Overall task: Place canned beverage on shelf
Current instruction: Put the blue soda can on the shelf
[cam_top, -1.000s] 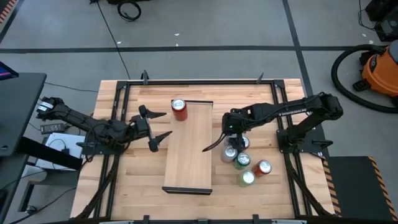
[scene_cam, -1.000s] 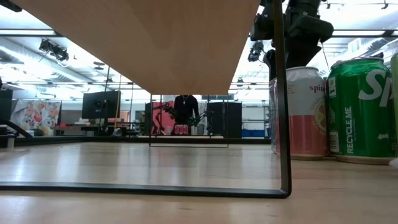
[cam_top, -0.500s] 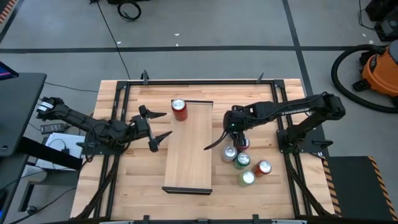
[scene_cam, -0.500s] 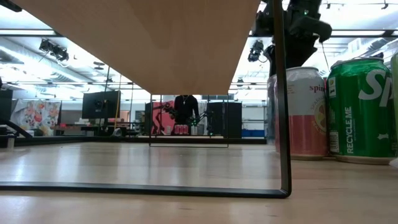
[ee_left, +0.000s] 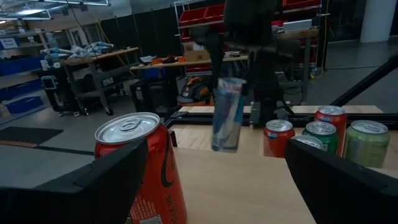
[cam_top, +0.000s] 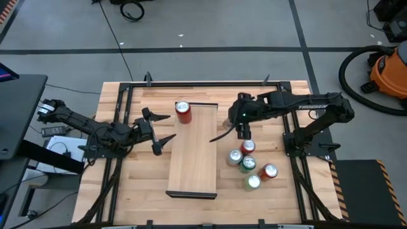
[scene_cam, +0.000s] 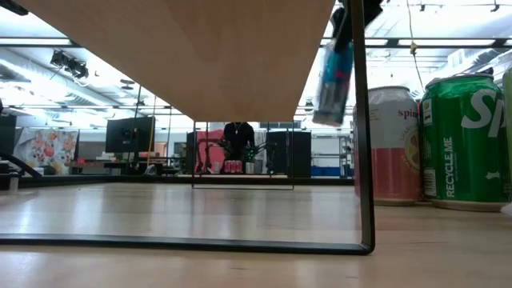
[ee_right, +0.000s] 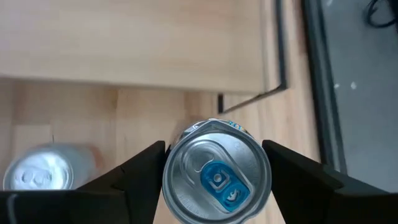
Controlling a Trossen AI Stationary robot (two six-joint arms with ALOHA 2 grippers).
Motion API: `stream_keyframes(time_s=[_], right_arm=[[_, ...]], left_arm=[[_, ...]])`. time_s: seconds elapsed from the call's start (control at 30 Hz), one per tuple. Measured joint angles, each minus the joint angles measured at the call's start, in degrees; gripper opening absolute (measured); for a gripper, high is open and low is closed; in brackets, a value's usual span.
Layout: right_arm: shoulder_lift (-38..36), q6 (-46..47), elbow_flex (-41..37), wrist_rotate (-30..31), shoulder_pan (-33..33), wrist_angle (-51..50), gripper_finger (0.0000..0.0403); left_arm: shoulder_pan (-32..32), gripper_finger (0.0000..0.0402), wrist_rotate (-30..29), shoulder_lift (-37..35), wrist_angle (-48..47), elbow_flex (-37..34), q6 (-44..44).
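Note:
The shelf point(cam_top: 194, 149) is a long light-wood board on the table's middle, and a red can point(cam_top: 183, 112) stands on its far left corner. My right gripper point(cam_top: 242, 131) is just right of the shelf's far end. It is shut on a silver-and-blue can point(ee_right: 217, 180), held in the air point(scene_cam: 334, 76). My left gripper point(cam_top: 166, 128) waits open and empty left of the shelf, beside the red can point(ee_left: 146, 168). The held can also shows in the left wrist view point(ee_left: 227, 115). My right gripper pinches the silver-and-blue can between its two fingers, on opposite sides of the wall just below the rim point(ee_right: 171, 177). The fingers point(ee_right: 292, 171) come from above, pointing down. The can hangs clear of the table, slightly tilted point(scene_cam: 332, 88), top up.
Several more cans stand on the table right of the shelf: a silver-topped one point(cam_top: 233, 157), a red one point(cam_top: 248, 147), green ones point(cam_top: 247, 164) point(cam_top: 252, 182) and another red one point(cam_top: 269, 170). The shelf's dark metal leg point(scene_cam: 362, 128) stands close to them.
My right gripper has risen from the cluster of cans with the silver-and-blue can and gone toward the table's far edge. The can is lifted clear of the table and swings a little. The left arm has kept still.

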Motion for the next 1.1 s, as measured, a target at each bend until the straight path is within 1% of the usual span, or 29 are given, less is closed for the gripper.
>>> stream_keyframes(time_s=[0.27, 0.53, 0.67, 0.87, 0.97, 1.1], right_arm=[[0.01, -2.21, 5.86, 0.77, 0.00, 0.45, 0.0265], [0.92, -5.70, 7.43, 0.58, -0.81, 5.29, 0.0265], [4.71, -7.03, 9.95, -0.31, -1.66, 4.03, 0.0265], [11.84, -10.66, 18.72, -0.80, -2.12, 1.68, 0.0265], [15.18, -12.05, 23.09, -2.45, -2.69, -0.55, 0.0265], [18.38, -14.22, 26.70, -5.02, -3.90, -1.40, 0.0265]], left_arm=[[0.00, 0.0389, 0.04, 0.17, -0.14, 0.00, -1.22], [0.36, 0.0389, -0.20, 0.17, -0.02, 0.00, -1.27], [1.37, 0.0389, -0.35, 0.15, -0.17, 0.00, -1.62], [1.66, 0.0389, -0.39, 0.15, -0.95, -0.02, -2.05], [1.66, 0.0389, -0.39, 0.15, -1.16, -0.02, -2.07], [1.58, 0.0389, -0.39, 0.15, -1.28, -0.02, -2.51]])
